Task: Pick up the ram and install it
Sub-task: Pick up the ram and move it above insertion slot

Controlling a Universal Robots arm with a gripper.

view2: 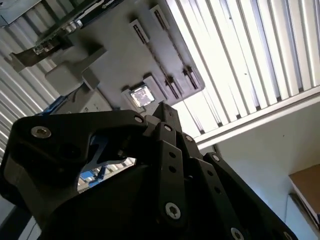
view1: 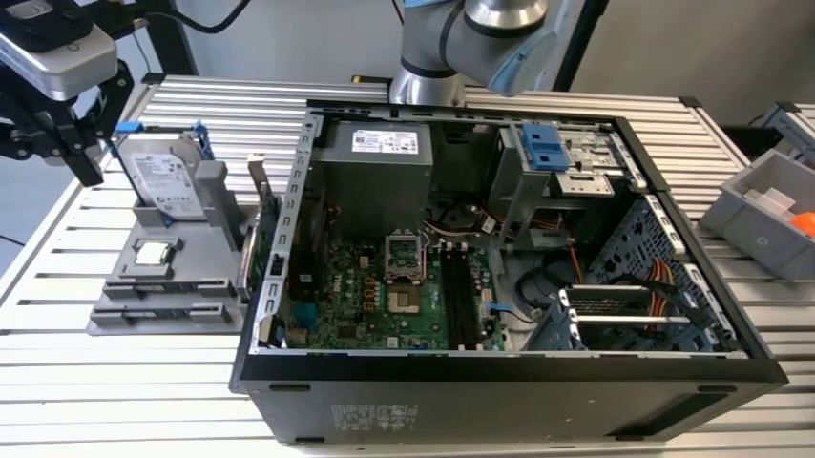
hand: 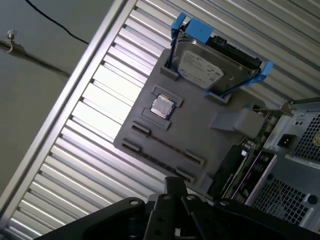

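1. At the exterior view's far left, the claw (view1: pixel 61 143) is seen hanging above the back corner of the slatted metal desk (view1: pixel 128 382). It is just left of the hard drive and clear of the tray. Its black linkage is also seen in both wrist views, pointed down toward the tray. The claw is shut.
2. A grey tray (view1: pixel 121 320) is set flat on the desk, left of the computer case. A silver hard drive in a blue frame (view1: pixel 166 181) is propped on edge at the tray's back. A small square processor chip (view1: pixel 153 253) is seated in a recess near the tray's middle.
3. In the first wrist view, a thin dark strip (hand: pixel 167 149) is seen running between end brackets on the tray's front half. Whether it is the ram cannot be told.
4. A green expansion card (view1: pixel 265 229) is stood upright between the tray and the case, its metal bracket uppermost.
5. The black computer case (view1: pixel 510 382) is laid on its side with the side panel off. A green motherboard (view1: pixel 357 296) is exposed on its floor, with long black slots (view1: pixel 459 286) near its right edge. A grey power supply (view1: pixel 376 162) is mounted behind it.
6. A blue bracket (view1: pixel 545 148) is fixed at the back right of the case, and orange cables (view1: pixel 656 286) are run along its right side.
7. A grey bin (view1: pixel 764 205) holding an orange object (view1: pixel 803 221) is placed at the far right.
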